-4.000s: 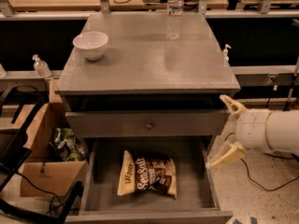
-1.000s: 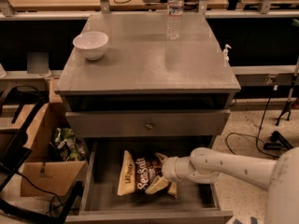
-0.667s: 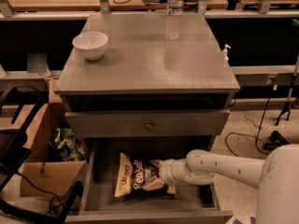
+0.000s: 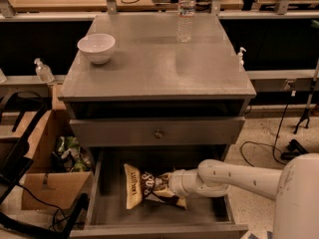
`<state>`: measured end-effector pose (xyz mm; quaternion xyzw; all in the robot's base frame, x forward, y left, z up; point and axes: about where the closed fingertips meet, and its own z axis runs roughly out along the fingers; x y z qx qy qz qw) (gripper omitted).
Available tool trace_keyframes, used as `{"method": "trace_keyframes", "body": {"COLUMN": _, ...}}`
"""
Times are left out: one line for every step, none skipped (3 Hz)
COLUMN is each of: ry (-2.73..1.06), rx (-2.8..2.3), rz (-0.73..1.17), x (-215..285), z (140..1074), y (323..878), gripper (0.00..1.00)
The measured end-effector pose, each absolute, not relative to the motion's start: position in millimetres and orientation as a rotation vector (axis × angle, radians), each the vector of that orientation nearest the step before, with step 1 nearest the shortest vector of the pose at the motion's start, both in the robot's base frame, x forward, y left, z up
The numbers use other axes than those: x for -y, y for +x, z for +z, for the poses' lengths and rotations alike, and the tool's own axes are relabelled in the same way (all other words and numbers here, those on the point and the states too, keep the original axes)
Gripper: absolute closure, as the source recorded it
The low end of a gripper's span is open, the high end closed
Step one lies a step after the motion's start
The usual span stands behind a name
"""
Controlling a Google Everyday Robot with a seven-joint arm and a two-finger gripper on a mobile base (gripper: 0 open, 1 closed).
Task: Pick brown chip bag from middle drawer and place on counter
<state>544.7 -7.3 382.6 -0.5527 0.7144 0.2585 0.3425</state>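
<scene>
Down in the open middle drawer [image 4: 149, 217], the white arm [image 4: 239, 176] reached in from the right, lying low and nearly level over the floor, its wrist end pointing left. Its claw [image 4: 168, 185] sat against the right end of the brown chip bag [image 4: 135, 185] — whether it was clamped on the bag or merely touching it could not be told. The bag lay on the drawer floor, left of centre, its cream end towards the left wall and its dark end crumpled at the claw. Bare grey floor showed between the bag and the near lip. A closed drawer front [image 4: 124, 132] with a round knob sat just above the opening. On the tabletop [image 4: 149, 73] stood a white bowl [image 4: 96, 48] towards the far left and a water bottle [image 4: 186, 15] at the far edge — broad grey surface showed from them to the near edge. A cardboard box [image 4: 50, 189] sat left of the cabinet.
</scene>
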Motion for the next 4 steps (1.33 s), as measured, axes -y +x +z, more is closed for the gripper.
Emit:
{"method": "trace_keyframes", "body": {"ry": -1.438, "rx": -1.856, "rz": 0.675, "x": 6, "z": 382, "y": 544, "gripper": 1.0}}
{"method": "trace_keyframes", "body": {"ry": -1.447, "rx": -1.842, "rz": 0.669, "x": 4, "z": 394, "y": 538, "gripper": 1.0}}
{"method": "trace_keyframes", "body": {"ry": -1.47, "rx": -1.803, "rz": 0.678, "x": 1, "z": 438, "y": 513, "gripper": 1.0}}
{"method": "trace_keyframes", "body": {"ry": -1.503, "rx": -1.807, "rz": 0.7, "x": 0, "z": 499, "y": 475, "gripper": 1.0}}
